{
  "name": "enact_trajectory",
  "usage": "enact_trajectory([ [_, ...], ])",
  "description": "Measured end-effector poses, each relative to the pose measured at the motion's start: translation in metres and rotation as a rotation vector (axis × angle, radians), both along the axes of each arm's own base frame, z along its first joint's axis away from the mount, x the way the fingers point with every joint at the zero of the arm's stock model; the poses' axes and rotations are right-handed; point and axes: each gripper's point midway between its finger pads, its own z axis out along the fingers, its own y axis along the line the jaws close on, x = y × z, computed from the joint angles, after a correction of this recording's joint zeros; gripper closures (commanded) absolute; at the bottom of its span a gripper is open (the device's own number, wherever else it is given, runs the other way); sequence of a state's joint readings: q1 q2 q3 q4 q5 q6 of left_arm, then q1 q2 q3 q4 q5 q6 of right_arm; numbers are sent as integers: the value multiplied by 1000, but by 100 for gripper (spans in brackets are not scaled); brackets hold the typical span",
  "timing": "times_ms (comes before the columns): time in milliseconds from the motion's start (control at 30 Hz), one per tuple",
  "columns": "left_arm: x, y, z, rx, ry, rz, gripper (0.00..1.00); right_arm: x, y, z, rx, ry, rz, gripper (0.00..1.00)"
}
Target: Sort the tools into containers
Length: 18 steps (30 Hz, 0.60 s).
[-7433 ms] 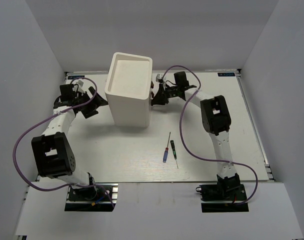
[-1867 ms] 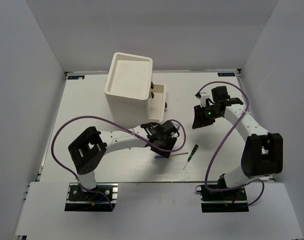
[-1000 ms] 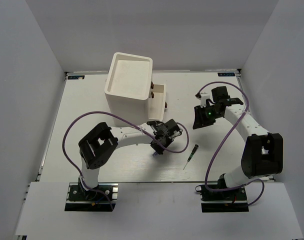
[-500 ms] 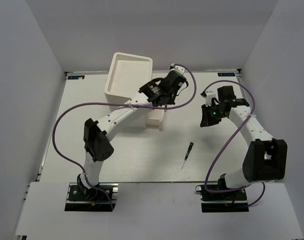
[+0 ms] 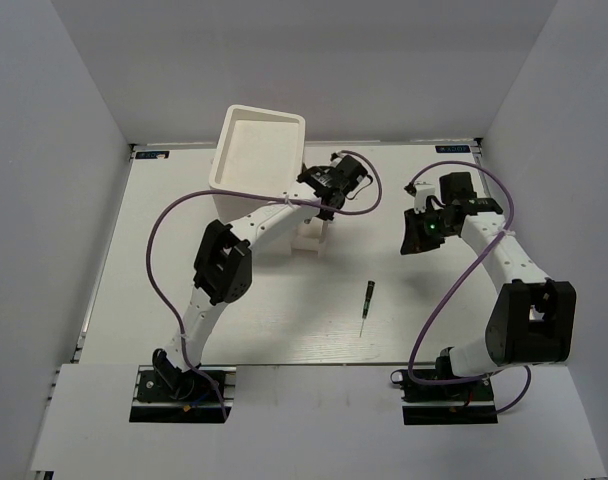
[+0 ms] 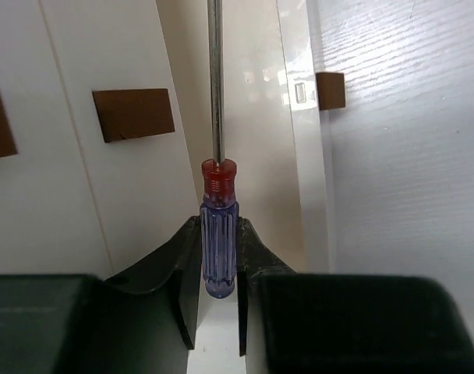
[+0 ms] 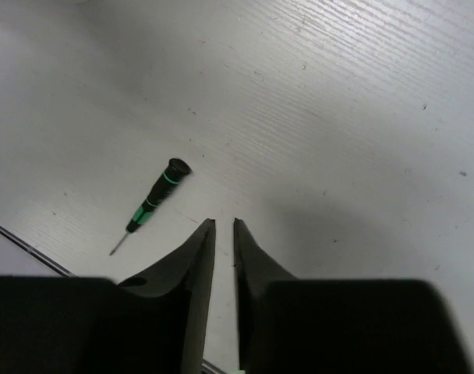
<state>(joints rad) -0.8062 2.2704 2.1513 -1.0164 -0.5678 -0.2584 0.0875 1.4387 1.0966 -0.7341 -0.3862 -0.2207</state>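
Sorting seemed nearly finished: left gripper [image 6: 219, 227] pinched the blue screwdriver [image 6: 219, 265] at the cabinet [image 5: 259, 150] drawer [image 5: 311, 237], right gripper [image 7: 223, 223] pressed together, empty, black-green screwdriver [image 5: 367, 299] unsorted near the cabinet.

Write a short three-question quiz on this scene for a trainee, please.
1. True or false: the right end effector holds a tool.
2. What does the left end effector grip? A) pliers B) blue screwdriver C) nothing
3. Fill in: the black screwdriver lies on the ____.

Key: 1 false; 2 B; 3 table.
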Motion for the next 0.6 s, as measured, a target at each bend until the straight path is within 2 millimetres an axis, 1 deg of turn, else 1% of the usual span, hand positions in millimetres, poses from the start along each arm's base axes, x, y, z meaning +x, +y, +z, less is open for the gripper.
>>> enact_trajectory([
  [33, 1, -1, 2, -3, -7, -3, 63, 0, 0, 0, 3, -1, 5, 70],
  [67, 2, -1, 4, -4, -10, -4, 51, 0, 1, 0, 7, -1, 8, 65],
  [100, 3, -2, 5, -3, -13, -8, 48, -1, 1, 1, 10, -3, 17, 55],
  [167, 4, -4, 5, -16, -18, -9, 42, -3, 3, 1, 21, -3, 37, 48],
  [233, 5, -6, 7, -18, -23, -14, 41, -6, 8, 3, 44, -11, 86, 40],
  [267, 5, -7, 8, -21, -24, -19, 41, -8, 9, 3, 54, -19, 120, 40],
  [333, 6, -9, 11, -32, -27, -26, 48, -13, 17, 6, 94, -40, 213, 39],
  [367, 7, -12, 14, -44, -28, -35, 55, -16, 20, 7, 110, -62, 278, 39],
  [400, 8, -15, 17, -59, -31, -42, 65, -20, 25, 9, 134, -86, 349, 39],
  [433, 9, -20, 21, -79, -33, -58, 84, -23, 29, 10, 154, -122, 427, 39],
  [467, 10, -24, 24, -104, -35, -69, 90, -28, 34, 13, 179, -167, 518, 39],
  [533, 9, -35, 33, -157, -35, -117, 95, -40, 41, 14, 209, -300, 755, 39],
  [600, 2, -46, 50, -227, -43, -164, 95, -58, 47, 9, 236, -412, 966, 42],
])
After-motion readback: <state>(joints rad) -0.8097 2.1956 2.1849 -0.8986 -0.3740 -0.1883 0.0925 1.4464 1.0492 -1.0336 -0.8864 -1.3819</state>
